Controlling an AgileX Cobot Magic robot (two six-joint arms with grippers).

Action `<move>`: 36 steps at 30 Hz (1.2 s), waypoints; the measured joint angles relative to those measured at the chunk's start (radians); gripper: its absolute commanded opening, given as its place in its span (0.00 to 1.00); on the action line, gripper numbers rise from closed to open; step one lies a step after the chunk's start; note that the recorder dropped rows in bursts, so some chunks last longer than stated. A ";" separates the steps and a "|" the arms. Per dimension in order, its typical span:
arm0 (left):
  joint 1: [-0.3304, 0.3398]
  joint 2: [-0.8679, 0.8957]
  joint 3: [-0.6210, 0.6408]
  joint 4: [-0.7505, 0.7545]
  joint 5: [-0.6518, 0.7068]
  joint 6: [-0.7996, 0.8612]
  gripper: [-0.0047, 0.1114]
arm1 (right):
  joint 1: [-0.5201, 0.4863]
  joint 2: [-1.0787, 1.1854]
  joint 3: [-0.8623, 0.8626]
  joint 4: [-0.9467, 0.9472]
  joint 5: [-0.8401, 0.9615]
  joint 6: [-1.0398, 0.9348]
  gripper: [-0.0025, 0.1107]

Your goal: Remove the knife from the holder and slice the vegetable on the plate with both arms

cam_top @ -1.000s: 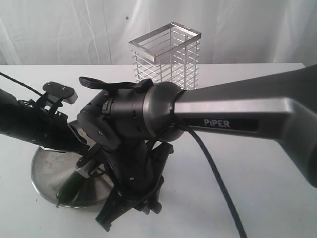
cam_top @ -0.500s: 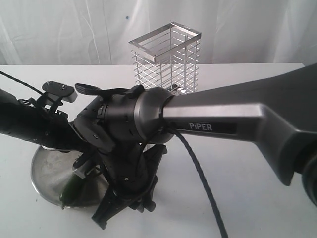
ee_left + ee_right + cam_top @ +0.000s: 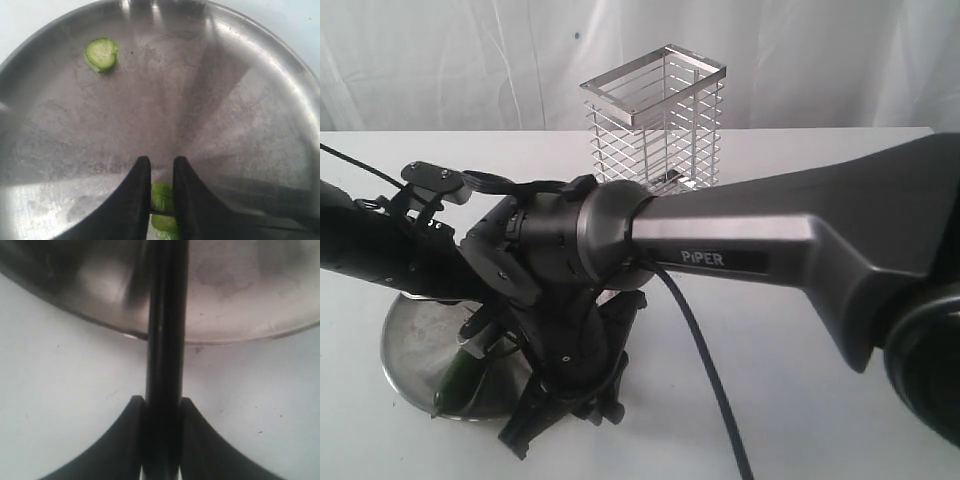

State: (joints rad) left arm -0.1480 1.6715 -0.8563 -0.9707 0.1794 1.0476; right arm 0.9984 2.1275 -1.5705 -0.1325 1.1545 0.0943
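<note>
The plate [image 3: 405,345] sits at the front left of the table. On it lies the dark-green vegetable [image 3: 455,378], half hidden by the arms. In the left wrist view my left gripper [image 3: 159,162] is slightly open, with the vegetable [image 3: 161,197] in the gap between its fingers and a thin dark line crossing it. A cut round slice [image 3: 101,53] lies apart on the plate [image 3: 225,100]. My right gripper [image 3: 162,402] is shut on the black knife [image 3: 165,315], which reaches out over the plate's rim [image 3: 240,332]. The holder [image 3: 658,115] stands at the back with a small dark and silvery thing low inside it.
The right arm's bulky wrist and grey PiPER link [image 3: 740,250] cross the middle of the exterior view and hide the left gripper there. Its black cable [image 3: 705,370] hangs down in front. White tabletop [image 3: 800,380] lies to the right of the plate.
The right arm has slid to the left across the view, its wrist now further over the plate. The left arm and the vegetable have hardly shifted.
</note>
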 measured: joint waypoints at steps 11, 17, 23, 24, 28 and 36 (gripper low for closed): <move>0.012 0.000 0.000 0.000 -0.056 0.006 0.24 | 0.000 0.073 -0.139 -0.002 0.101 -0.047 0.02; 0.019 0.000 0.000 -0.002 -0.069 0.006 0.24 | -0.002 0.100 -0.195 -0.009 0.148 -0.069 0.02; 0.033 0.000 -0.002 0.002 -0.119 0.011 0.24 | -0.005 0.153 -0.275 -0.019 0.148 -0.094 0.02; 0.034 0.000 -0.002 0.002 -0.126 0.011 0.24 | -0.007 0.157 -0.284 -0.021 0.148 -0.094 0.02; 0.038 0.000 -0.002 0.002 -0.141 0.011 0.24 | -0.009 0.172 -0.308 -0.028 0.148 -0.103 0.02; 0.040 -0.002 -0.002 0.011 -0.159 -0.050 0.04 | -0.011 0.175 -0.318 -0.034 0.148 -0.106 0.02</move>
State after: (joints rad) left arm -0.1081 1.6694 -0.8582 -0.9595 0.0201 0.9974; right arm 0.9870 2.3021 -1.8884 -0.1662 1.3025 -0.0113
